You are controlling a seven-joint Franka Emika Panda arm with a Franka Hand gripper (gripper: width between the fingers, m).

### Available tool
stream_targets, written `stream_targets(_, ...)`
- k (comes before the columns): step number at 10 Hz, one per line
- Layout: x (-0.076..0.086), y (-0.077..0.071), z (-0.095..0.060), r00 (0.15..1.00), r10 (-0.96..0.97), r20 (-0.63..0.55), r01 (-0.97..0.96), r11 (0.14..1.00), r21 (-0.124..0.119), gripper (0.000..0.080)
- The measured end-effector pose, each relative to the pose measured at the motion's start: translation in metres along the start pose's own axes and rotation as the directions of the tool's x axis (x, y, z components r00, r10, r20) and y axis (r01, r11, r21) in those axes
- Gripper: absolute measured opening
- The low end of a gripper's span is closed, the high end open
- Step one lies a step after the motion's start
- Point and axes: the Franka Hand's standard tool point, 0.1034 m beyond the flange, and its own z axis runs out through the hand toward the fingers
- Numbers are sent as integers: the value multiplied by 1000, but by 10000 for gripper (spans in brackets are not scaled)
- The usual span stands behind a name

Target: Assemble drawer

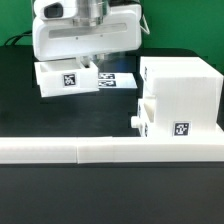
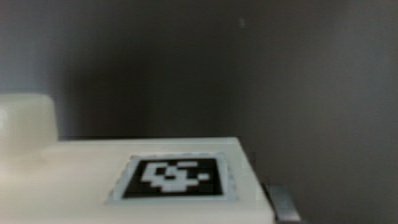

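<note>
Hovering pincer holds loose tray; grip closed | casing holds knobbed tray

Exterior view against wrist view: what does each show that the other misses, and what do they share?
Only the exterior view shows the box casing with a knobbed tray in its front, the marker board, the long low wall and the gripper holding up the loose tray. Only the wrist view shows one tag in blurred close-up, with one finger at its edge. Both seem to share that tagged white tray; the jaws are closed on it.
</note>
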Motion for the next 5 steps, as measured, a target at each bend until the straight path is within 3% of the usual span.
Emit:
stream_targets(1, 12, -3, -1, 1000, -19, -10, 19, 1000, -1, 44)
stream_targets(3, 10, -3, 1, 998, -59, -7, 58, 998, -1, 44)
stream_targets(5, 9, -3, 2, 975, -224, -4, 224, 975, -2, 44)
